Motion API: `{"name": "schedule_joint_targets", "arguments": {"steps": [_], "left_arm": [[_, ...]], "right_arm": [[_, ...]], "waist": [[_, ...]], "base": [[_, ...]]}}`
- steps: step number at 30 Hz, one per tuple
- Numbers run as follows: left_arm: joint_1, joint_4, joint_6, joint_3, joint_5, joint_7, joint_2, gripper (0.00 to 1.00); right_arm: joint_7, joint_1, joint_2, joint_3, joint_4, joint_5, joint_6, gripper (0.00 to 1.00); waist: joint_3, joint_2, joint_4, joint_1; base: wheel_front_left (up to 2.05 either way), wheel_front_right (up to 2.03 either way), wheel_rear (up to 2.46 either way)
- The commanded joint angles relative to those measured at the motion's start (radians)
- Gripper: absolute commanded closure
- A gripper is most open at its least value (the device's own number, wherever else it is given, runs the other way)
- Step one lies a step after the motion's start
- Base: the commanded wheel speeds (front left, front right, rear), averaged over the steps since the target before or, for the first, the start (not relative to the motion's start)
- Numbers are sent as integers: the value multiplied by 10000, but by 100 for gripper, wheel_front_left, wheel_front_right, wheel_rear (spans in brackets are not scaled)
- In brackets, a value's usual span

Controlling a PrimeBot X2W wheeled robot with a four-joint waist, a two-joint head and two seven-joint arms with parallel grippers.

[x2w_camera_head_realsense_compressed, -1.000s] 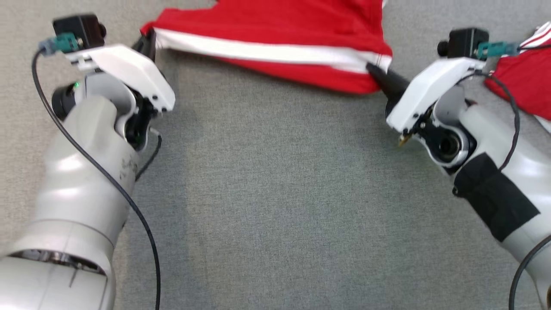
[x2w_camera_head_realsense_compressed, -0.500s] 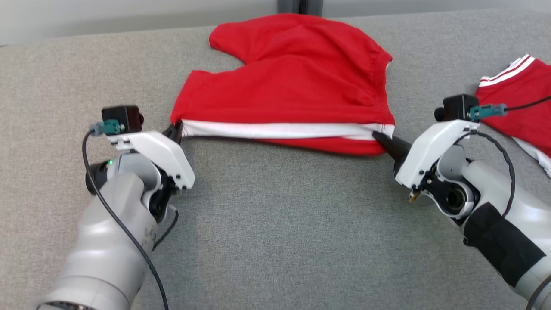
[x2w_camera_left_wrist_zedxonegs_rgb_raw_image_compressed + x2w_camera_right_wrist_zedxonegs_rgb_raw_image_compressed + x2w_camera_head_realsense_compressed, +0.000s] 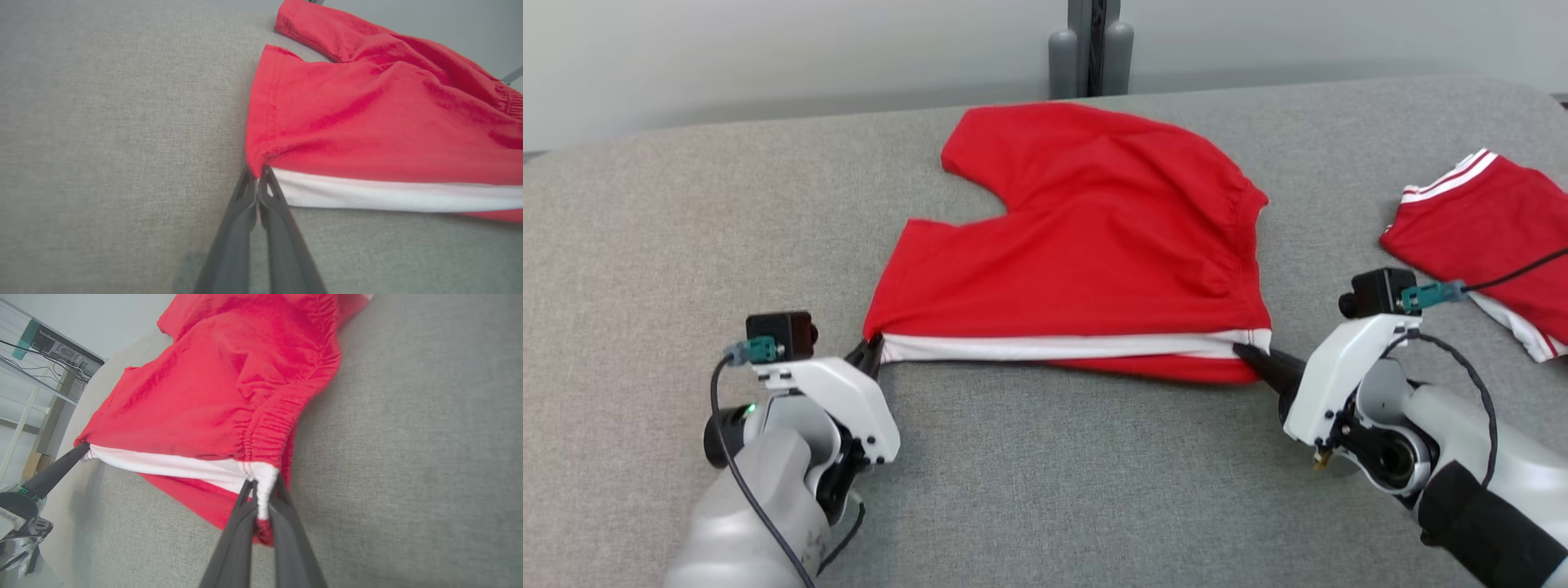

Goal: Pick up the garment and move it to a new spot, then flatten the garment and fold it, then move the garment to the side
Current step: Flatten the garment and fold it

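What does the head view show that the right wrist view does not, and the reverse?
Head view: a second red garment lying to the right on the table, and a grey post behind it. Right wrist view: a shelf with equipment beyond the table edge. Both: the red shorts, with the left fingers and right fingers shut on the ends of the white stripe.

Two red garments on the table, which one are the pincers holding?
The middle red shorts: left pincer and right pincer pinch the ends of its white stripe. The folded red garment at the right lies untouched.
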Motion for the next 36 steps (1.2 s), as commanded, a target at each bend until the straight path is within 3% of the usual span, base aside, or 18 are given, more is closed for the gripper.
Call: {"name": "schedule_joint_targets", "arguments": {"steps": [1, 15, 36], "left_arm": [[178, -30, -11, -53, -37, -74, 109, 100], [1517, -702, -10, -1013, -280, -158, 469, 100], [2922, -1957, 27, -1294, -556, -779, 923, 100]], "right_arm": [[-74, 205, -144, 52, -27, -12, 2, 100], [-550, 1215, -708, 984, -773, -144, 2, 100], [-1911, 2234, -1379, 1108, -2209, 164, 3, 100]], "waist": [[-121, 0, -17, -1], [-687, 0, -97, -1], [-1378, 0, -180, -1]], "base": [[0, 0, 0], [0, 0, 0], [0, 0, 0]]}}
